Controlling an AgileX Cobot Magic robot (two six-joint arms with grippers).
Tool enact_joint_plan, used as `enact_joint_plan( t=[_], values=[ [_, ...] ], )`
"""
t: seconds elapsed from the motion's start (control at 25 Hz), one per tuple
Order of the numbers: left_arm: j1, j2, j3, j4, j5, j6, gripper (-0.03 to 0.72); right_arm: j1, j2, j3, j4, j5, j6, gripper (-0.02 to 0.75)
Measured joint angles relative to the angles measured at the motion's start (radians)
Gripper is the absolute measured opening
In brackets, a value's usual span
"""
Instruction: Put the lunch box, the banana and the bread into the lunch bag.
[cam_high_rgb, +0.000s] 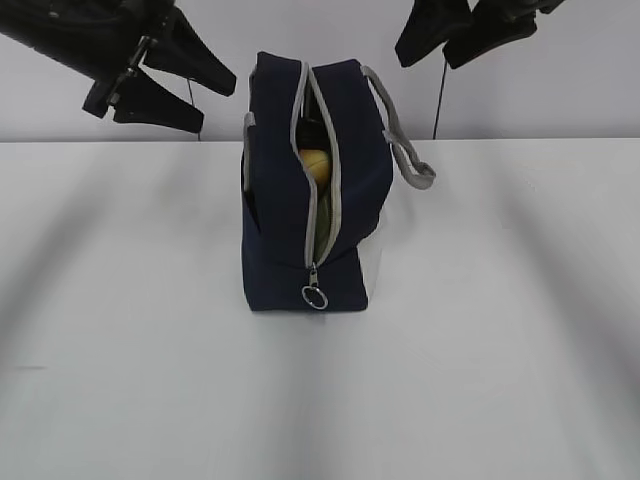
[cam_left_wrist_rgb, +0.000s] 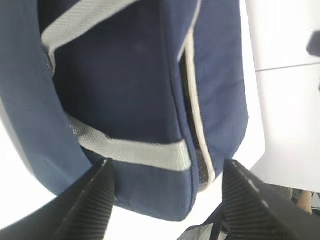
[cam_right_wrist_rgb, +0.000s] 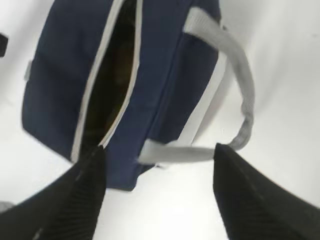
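The navy lunch bag stands upright mid-table, its grey-trimmed zipper parted along the top and partway down the near end. Through the gap shows a rounded yellow-gold thing; I cannot tell whether it is the banana or the bread. The lunch box is hidden. My left gripper hangs open above and to the left of the bag, holding nothing. My right gripper is open above and to its right, also holding nothing. In the left wrist view the lunch bag lies beyond the open gripper. In the right wrist view the lunch bag lies beyond the open gripper.
A grey webbing handle droops off the bag's right side. The zipper's ring pull hangs low on the near end. The white table spreads on all sides, with a pale wall behind.
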Motion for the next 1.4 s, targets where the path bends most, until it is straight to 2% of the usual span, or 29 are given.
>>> enact_joint_plan(
  t=[0.28, 0.4, 0.76, 0.88, 1.08, 1.24, 1.4],
  values=[
    [0.0, -0.04, -0.002, 0.065, 0.008, 0.0, 0.486, 0.089, -0.291, 0.371, -0.032, 0.001, 0.021, 0.517],
    [-0.002, -0.071, -0.002, 0.109, 0.012, -0.002, 0.486, 0.124, -0.42, 0.539, -0.06, -0.078, 0.051, 0.517],
    [-0.002, -0.173, -0.002, 0.134, 0.026, -0.023, 0.486, 0.228, -0.677, 1.001, -0.057, -0.667, 0.08, 0.514],
    [-0.004, -0.19, -0.002, 0.137, 0.026, -0.036, 0.486, 0.232, -0.667, 1.089, -0.039, -0.809, 0.08, 0.514],
    [-0.036, -0.19, -0.002, 0.16, 0.026, -0.051, 0.486, 0.257, -0.593, 1.129, -0.037, -0.963, 0.027, 0.513],
    [-0.081, -0.19, -0.002, 0.227, 0.027, -0.068, 0.486, 0.323, -0.583, 1.228, -0.035, -1.213, 0.004, 0.496],
    [-0.093, -0.19, -0.002, 0.261, 0.029, -0.088, 0.486, 0.394, -0.579, 1.378, -0.037, -1.461, 0.0, 0.468]
  ],
)
